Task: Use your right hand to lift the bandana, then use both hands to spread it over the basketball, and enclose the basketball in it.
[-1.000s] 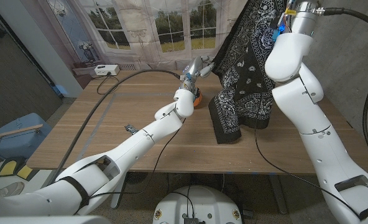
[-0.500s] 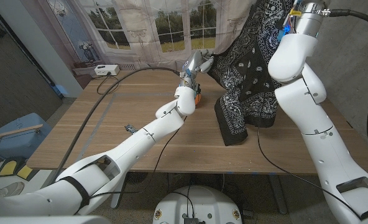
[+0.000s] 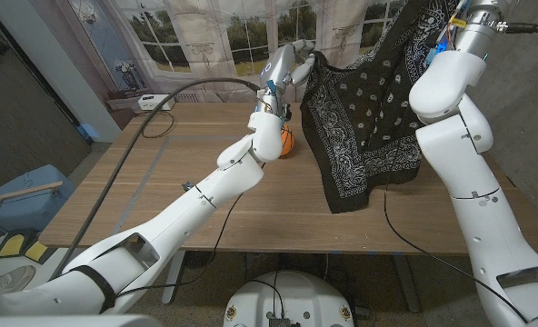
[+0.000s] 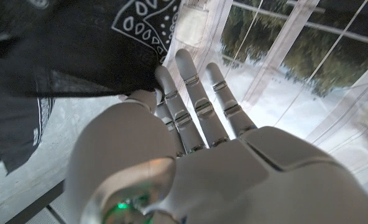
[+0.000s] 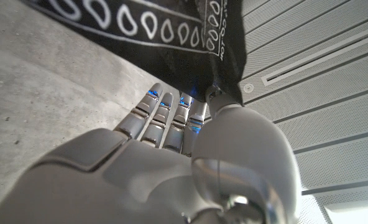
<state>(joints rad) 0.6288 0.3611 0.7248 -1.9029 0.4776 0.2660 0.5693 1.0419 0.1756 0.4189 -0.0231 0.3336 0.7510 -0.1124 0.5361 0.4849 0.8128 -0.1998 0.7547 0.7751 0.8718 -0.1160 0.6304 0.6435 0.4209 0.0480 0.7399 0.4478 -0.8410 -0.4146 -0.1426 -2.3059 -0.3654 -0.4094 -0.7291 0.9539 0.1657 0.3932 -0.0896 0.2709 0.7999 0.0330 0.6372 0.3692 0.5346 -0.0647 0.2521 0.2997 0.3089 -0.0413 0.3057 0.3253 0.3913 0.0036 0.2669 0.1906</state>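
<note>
Head view shows the bandana (image 3: 364, 118) hanging high over the surface (image 3: 160, 191), stretched between both arms. The left robot hand (image 3: 292, 62) pinches one corner, and the ball (image 3: 287, 142) sits below this hand, beside the cloth's left edge, so the cloth should go leftward and down. Right wrist view shows the right robot hand (image 5: 171, 124) grasping the other corner, which the head view cuts off.

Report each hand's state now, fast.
Left hand: pinches a corner of the bandana, raised above the table.
Right hand: holds the bandana's other upper corner, raised high.
</note>
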